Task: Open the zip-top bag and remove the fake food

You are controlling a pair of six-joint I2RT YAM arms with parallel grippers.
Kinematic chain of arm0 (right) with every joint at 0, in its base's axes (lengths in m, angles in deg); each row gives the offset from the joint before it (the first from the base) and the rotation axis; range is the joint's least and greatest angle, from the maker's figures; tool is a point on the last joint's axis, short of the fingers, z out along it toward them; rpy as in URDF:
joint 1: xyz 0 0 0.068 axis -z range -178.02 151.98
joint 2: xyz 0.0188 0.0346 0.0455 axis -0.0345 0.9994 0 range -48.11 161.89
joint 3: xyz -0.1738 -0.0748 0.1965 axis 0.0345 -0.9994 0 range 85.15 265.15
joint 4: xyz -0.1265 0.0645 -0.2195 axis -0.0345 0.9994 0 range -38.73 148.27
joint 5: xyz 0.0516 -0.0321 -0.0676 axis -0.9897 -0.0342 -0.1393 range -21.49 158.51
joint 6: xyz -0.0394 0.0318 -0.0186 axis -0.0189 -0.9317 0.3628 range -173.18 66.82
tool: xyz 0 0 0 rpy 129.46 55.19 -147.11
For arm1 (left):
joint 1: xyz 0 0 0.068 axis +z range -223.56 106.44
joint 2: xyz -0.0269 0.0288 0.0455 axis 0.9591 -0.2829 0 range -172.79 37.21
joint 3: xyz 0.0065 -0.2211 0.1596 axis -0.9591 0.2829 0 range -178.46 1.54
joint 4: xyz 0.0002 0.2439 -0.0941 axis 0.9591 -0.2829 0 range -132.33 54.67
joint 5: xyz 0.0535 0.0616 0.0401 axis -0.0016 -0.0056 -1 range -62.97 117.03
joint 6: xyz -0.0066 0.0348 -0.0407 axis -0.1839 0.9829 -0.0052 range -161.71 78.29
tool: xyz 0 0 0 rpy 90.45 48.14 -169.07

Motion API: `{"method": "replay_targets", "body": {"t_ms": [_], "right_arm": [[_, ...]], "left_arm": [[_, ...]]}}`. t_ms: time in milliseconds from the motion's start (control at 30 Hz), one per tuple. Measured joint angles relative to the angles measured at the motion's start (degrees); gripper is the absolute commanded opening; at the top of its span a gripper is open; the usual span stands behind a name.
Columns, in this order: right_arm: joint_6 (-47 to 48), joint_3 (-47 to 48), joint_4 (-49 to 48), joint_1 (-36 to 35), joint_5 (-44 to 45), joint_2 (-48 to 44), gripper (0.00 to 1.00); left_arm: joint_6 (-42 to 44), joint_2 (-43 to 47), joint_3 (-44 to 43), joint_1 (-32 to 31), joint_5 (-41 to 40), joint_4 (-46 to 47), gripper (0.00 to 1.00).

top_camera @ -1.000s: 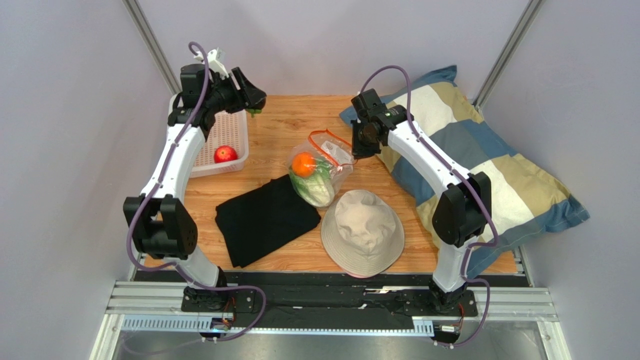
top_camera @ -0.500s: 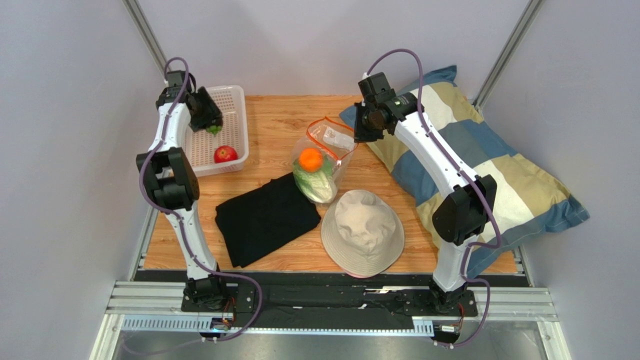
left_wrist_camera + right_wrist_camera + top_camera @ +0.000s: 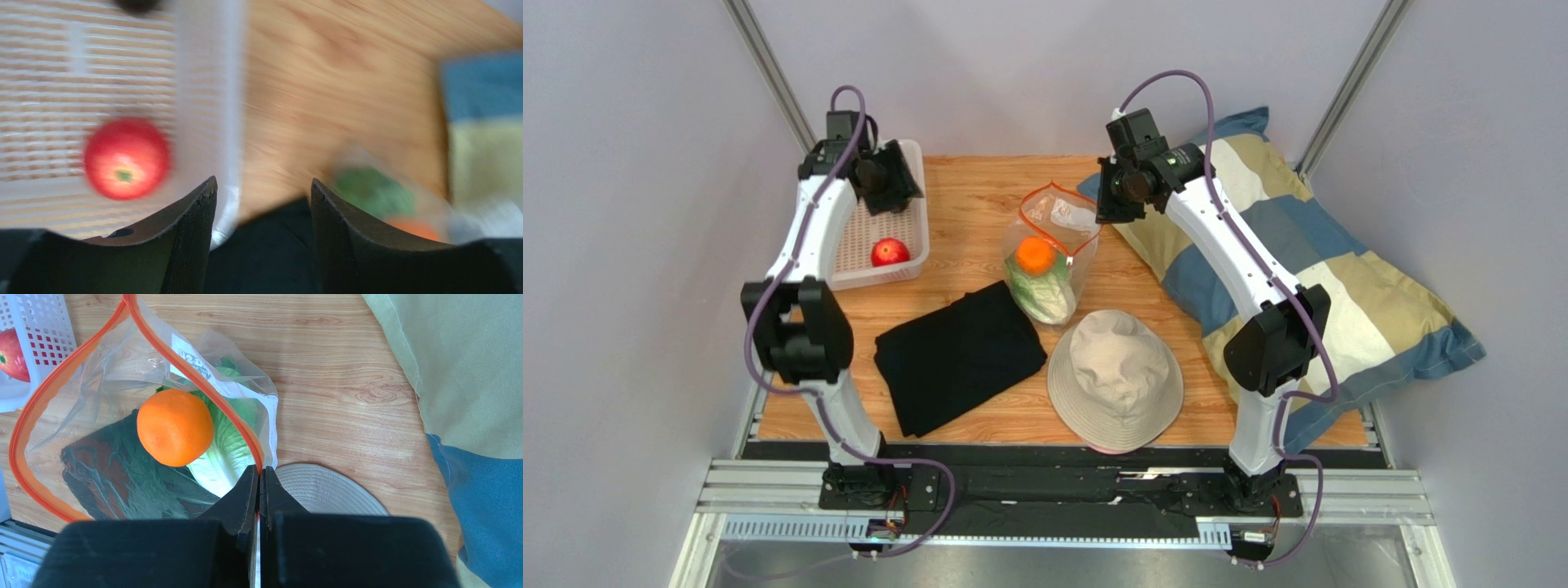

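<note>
The left gripper [image 3: 263,184], fingers spread and empty, is hovering over the white basket [image 3: 205,92] near the red apple [image 3: 126,158], having shifted slightly rightward since half a second ago. The right gripper [image 3: 258,471] is still pinching the open zip-top bag [image 3: 92,410] by its rim, orange fruit [image 3: 175,435] and cabbage [image 3: 224,453] lying inside

The top view is bright and even, lit softly from above. Shadows on the tabletop [image 3: 977,196] are faint, with only a thin soft rim around the hat [image 3: 1116,377], and nothing glares. The left wrist view is smeared throughout: the apple [image 3: 126,158], the basket [image 3: 202,92] mesh and the wood grain all streak, while the left jaws stay fairly crisp. The right wrist view is sharp. Small pale reflections catch on the bag [image 3: 80,404], and the right jaws are a dark, detail-poor mass at the near edge.
</note>
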Motion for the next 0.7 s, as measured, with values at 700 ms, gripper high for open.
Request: {"method": "replay_targets", "body": {"t_ms": [700], "right_arm": [[-1.33, 0.66, 0.28, -2.58, 2.73, 0.0, 0.0]], "left_arm": [[-3.63, 4.2, 1.62, -29.94, 20.02, 19.02, 0.35]]}}
